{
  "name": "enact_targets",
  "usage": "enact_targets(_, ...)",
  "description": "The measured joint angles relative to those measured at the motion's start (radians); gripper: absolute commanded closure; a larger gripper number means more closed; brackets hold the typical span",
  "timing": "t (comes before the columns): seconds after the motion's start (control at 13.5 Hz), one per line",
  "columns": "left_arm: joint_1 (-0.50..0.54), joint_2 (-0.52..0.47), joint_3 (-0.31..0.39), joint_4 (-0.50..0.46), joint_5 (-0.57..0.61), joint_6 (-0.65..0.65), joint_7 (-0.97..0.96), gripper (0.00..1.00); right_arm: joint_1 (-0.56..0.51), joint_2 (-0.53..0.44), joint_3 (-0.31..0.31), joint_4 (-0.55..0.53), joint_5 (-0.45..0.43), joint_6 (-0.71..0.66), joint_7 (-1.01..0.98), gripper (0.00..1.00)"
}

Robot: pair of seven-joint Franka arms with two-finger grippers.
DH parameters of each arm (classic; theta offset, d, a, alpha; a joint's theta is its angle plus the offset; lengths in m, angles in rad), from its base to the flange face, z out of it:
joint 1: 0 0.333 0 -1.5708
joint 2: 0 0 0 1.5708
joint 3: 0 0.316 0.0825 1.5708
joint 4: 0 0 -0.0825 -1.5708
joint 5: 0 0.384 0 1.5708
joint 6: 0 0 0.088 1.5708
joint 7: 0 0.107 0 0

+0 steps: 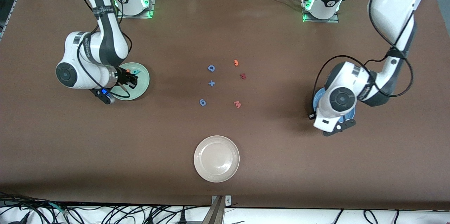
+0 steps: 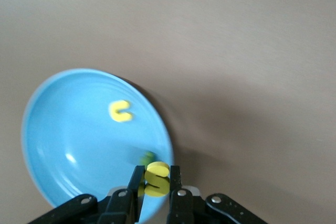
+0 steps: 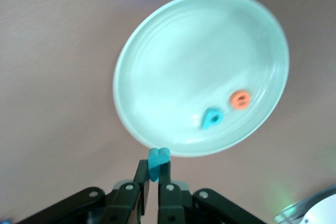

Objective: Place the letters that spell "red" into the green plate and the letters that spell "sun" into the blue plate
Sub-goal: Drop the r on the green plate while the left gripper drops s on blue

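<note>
My left gripper (image 2: pixel 156 171) is shut on the yellow "s" (image 2: pixel 156 179), up over the rim of the blue plate (image 2: pixel 73 129). A yellow "u" (image 2: pixel 120 111) and a dark green letter (image 2: pixel 148 157) lie in that plate. In the front view the left arm's wrist covers most of the blue plate (image 1: pixel 316 100). My right gripper (image 3: pixel 154 162) is shut on the thin teal "r" (image 3: pixel 158 157) by the edge of the green plate (image 3: pixel 178 61). An orange "e" (image 3: pixel 240 99) and a teal "d" (image 3: pixel 212 118) lie in it. The green plate (image 1: pixel 141 87) is at the right arm's end.
In the table's middle lie a blue "D" (image 1: pixel 211 68), a blue plus (image 1: pixel 211 83), a blue "6" (image 1: pixel 202 102), an orange hooked piece (image 1: pixel 236 62), a dark red piece (image 1: pixel 243 76) and a salmon "w" (image 1: pixel 237 104). A cream-white plate (image 1: pixel 216 159) sits nearer the front camera.
</note>
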Motion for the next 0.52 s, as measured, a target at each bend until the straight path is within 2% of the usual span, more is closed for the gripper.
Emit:
enact_targets(0.07, 0.018, 0.002, 0.001, -0.001, 0.0, -0.009, 0.035, 1.0, -0.004, 0.024, -0.006, 0.0, 0.0, 0.011, -0.028, 1.0)
enact_targets(0.22, 0.049, 0.018, 0.003, -0.009, 0.0, -0.016, 0.095, 0.03, -0.022, 0.072, -0.008, 0.0, 0.0, 0.043, -0.084, 1.0)
enact_targets(0.52, 0.081, 0.042, 0.02, -0.005, 0.0, -0.016, 0.174, 0.0, -0.052, 0.138, -0.008, 0.0, 0.0, 0.081, -0.141, 1.0)
